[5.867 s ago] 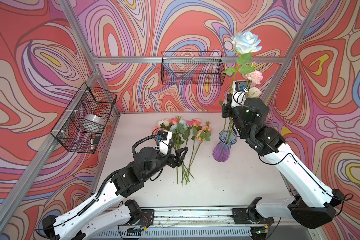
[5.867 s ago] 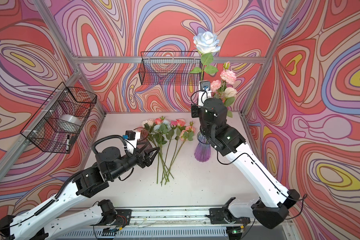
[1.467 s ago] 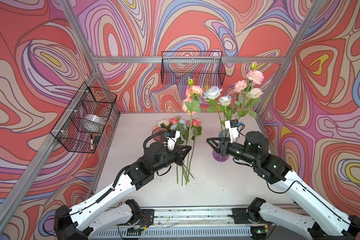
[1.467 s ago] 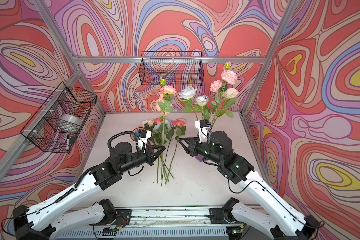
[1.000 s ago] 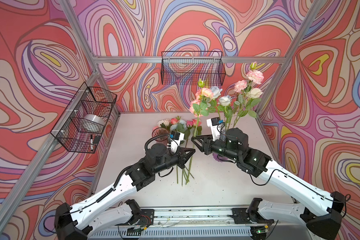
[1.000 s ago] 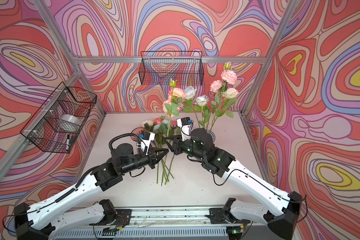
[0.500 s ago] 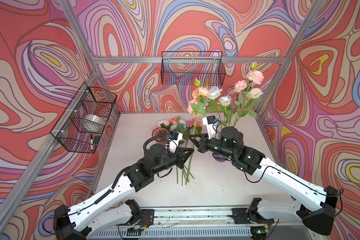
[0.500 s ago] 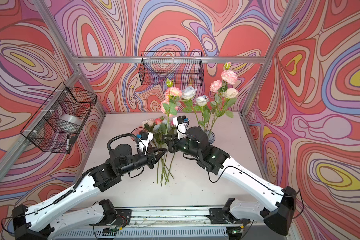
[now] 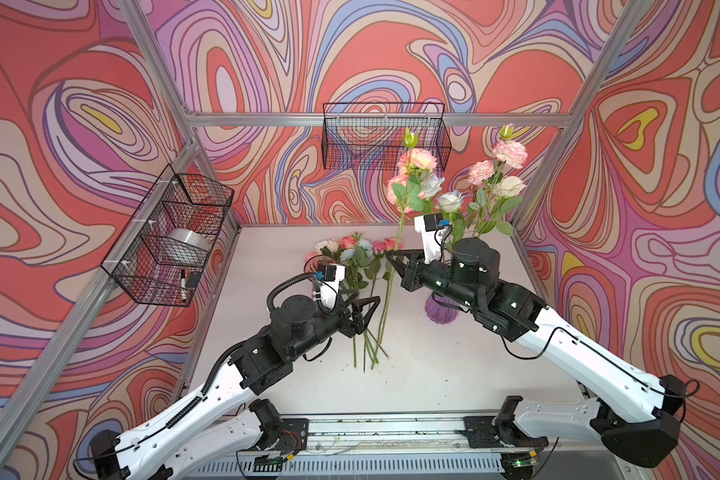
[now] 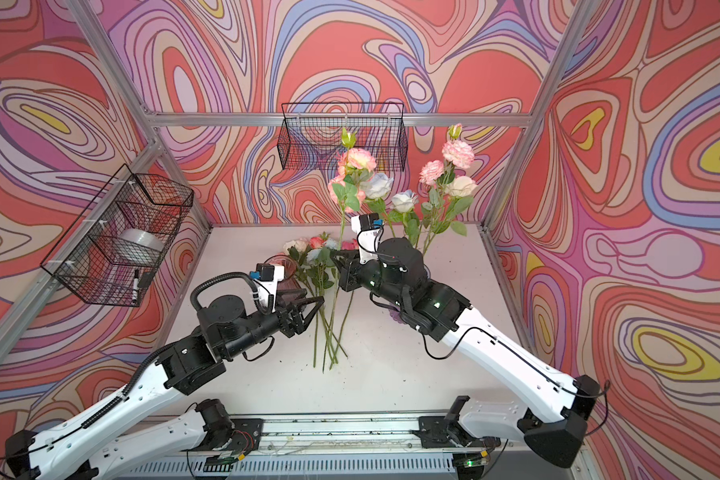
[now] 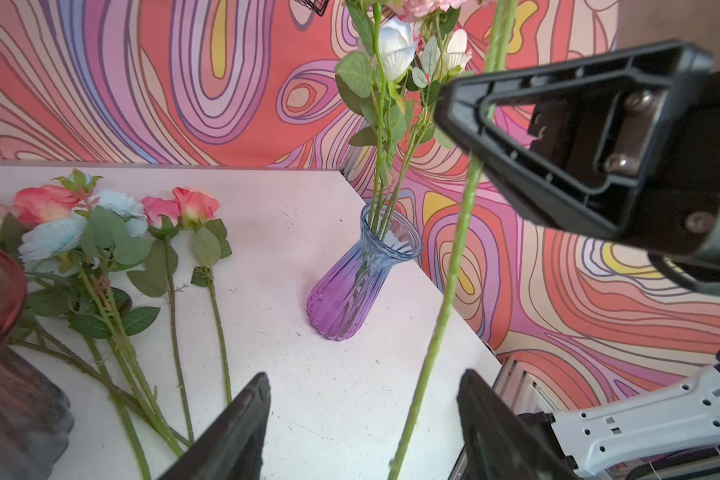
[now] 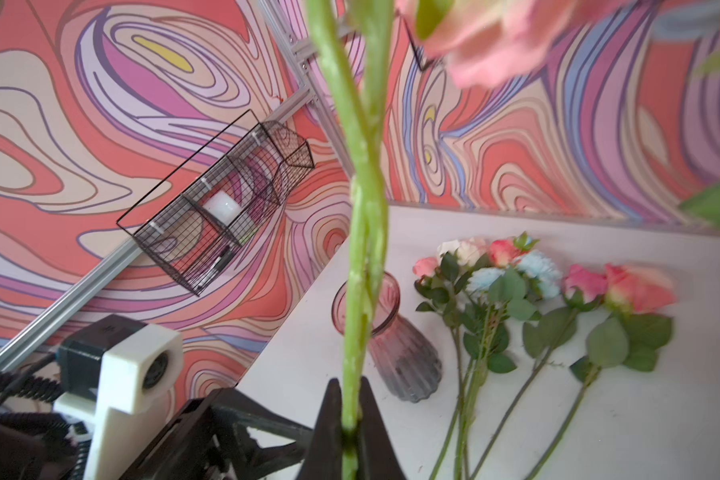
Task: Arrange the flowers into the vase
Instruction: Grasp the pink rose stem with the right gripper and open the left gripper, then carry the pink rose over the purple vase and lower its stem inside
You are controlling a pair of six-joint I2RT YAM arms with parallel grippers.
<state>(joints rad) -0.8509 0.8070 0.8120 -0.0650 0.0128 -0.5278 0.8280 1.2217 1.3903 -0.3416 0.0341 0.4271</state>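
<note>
My right gripper is shut on the green stem of a tall pink flower, held nearly upright above the table. My left gripper is open just below; the stem hangs between its fingers and touches neither. The purple vase, behind the right arm, holds several flowers. More flowers lie in a row on the white table.
A pinkish-red glass vase stands left of the lying flowers. A wire basket with a tape roll and a marker hangs on the left wall. Another wire basket hangs on the back wall.
My right gripper reached across and shut on the raised stem, then my left gripper opened and let it go. The stem now hangs from the right gripper alone.
</note>
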